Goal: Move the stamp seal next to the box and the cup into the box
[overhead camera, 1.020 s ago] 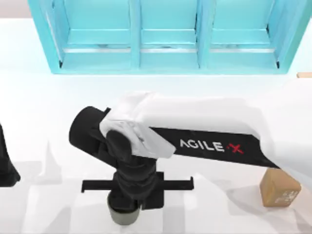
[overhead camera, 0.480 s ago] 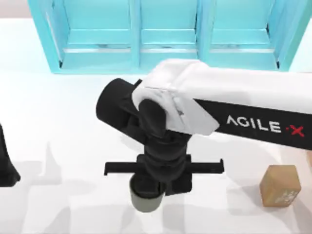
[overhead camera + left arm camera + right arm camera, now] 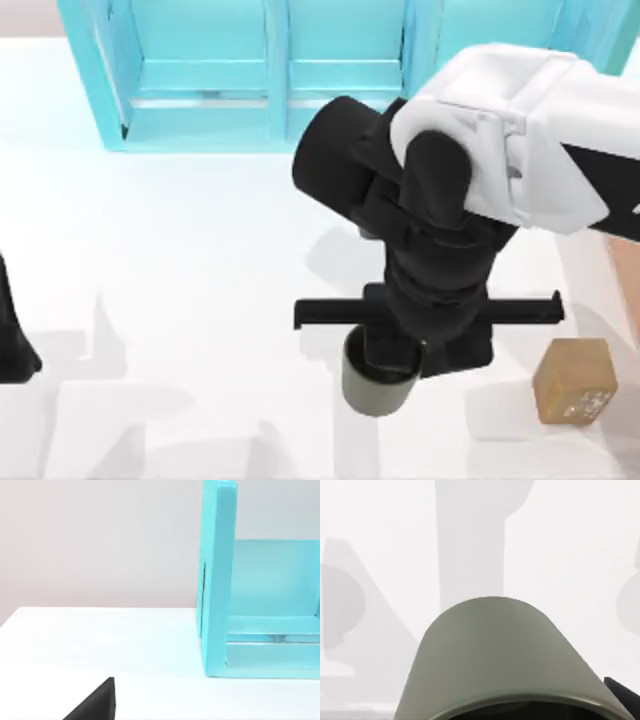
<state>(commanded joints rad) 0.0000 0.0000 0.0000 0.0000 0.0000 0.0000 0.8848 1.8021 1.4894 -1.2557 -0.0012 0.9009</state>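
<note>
My right gripper hangs above the table's front middle, shut on the rim of the dark olive-green cup. The cup is held upright off the surface. In the right wrist view the cup looms close, with my right arm's shadow on the white table beneath. The tan wooden stamp seal stands on the table to the right of the cup, whitish markings on its near face, well apart from the gripper. The box is hidden behind the right arm. My left arm stays parked at the left edge.
A big turquoise shelf unit spans the back of the table; its end wall rises in the left wrist view. The white table stretches open between the left arm and the cup.
My right arm has carried the cup to the right and upward, from the front centre-left toward the stamp seal. The stamp seal and the left arm have not moved.
</note>
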